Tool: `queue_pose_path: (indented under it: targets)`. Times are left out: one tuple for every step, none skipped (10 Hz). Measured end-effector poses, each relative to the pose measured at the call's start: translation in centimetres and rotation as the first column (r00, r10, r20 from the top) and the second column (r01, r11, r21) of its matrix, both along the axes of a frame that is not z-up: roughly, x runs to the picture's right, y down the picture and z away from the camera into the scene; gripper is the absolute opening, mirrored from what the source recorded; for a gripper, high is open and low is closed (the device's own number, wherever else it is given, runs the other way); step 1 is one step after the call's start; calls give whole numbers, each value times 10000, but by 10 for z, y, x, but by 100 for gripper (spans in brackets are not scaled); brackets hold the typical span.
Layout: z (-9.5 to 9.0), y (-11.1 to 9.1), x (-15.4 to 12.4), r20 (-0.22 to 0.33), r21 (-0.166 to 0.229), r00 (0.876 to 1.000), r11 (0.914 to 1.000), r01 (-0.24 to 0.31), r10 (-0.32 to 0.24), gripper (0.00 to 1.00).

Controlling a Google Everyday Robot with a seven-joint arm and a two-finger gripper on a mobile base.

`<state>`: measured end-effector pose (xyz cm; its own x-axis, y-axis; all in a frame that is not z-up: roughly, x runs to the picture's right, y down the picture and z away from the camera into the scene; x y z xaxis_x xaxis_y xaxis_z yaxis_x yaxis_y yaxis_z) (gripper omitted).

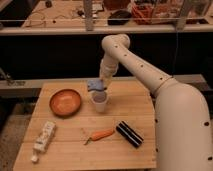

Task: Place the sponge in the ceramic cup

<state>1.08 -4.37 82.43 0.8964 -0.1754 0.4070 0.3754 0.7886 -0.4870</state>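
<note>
The blue-grey sponge (95, 86) hangs just above the mouth of the white ceramic cup (100, 103), a little toward its left rim. My gripper (102, 83) points down from the white arm that reaches in from the right, and it is shut on the sponge. The cup stands upright near the middle of the wooden table (70, 150). Its inside is partly hidden by the sponge.
An orange bowl (65, 101) sits left of the cup. A carrot (100, 135) and a black cylinder (129, 134) lie in front of it. A white bottle (44, 137) lies at the front left. My robot body (182, 130) fills the right side.
</note>
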Motion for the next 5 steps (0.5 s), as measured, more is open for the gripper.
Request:
queue_pose_path:
  targets:
    - [0,0,0,-15,0,10000,10000,-12,12,2]
    - [1,1,-1,-33,4,10000,10000,-27,27,2]
    - [1,1,-1,-52,7,10000,10000,-38,38,2]
    - [2,1,-1,-67,12,10000,10000,-49,49,2]
    - [2,2,-1,-81,12,9999,10000,-59,59,2]
